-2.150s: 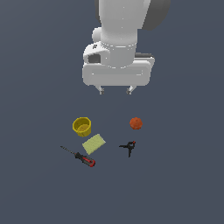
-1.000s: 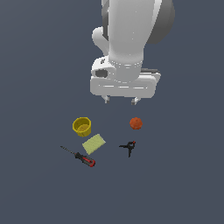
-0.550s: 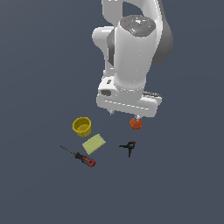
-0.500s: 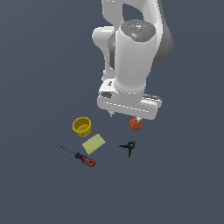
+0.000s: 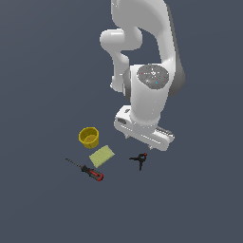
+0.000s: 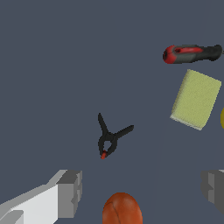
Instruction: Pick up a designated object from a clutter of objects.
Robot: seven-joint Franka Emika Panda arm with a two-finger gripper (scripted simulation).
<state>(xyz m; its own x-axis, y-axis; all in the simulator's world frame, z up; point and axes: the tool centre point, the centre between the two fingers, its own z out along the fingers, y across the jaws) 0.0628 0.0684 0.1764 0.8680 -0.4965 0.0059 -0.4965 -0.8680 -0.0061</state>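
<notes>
- Simulated test scene, not a real room: flat, uniform dark grey-blue ground (image 5: pixel 42 57), no walls, furniture or horizon.
- Render look throughout: even shading, no texture on the floor.
- White robot arm (image 5: pixel 147 90) over a small clutter: yellow cup (image 5: pixel 88 137), pale green block (image 5: pixel 101 155), red-handled screwdriver (image 5: pixel 90 171), black clamp (image 5: pixel 139 160).
- Wrist view adds an orange ball (image 6: pixel 122 209) on the same plain ground.

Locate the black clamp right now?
In the exterior view the black clamp lies on the floor to the exterior view's right of the pale green block, just below the gripper; nothing touches it.
</notes>
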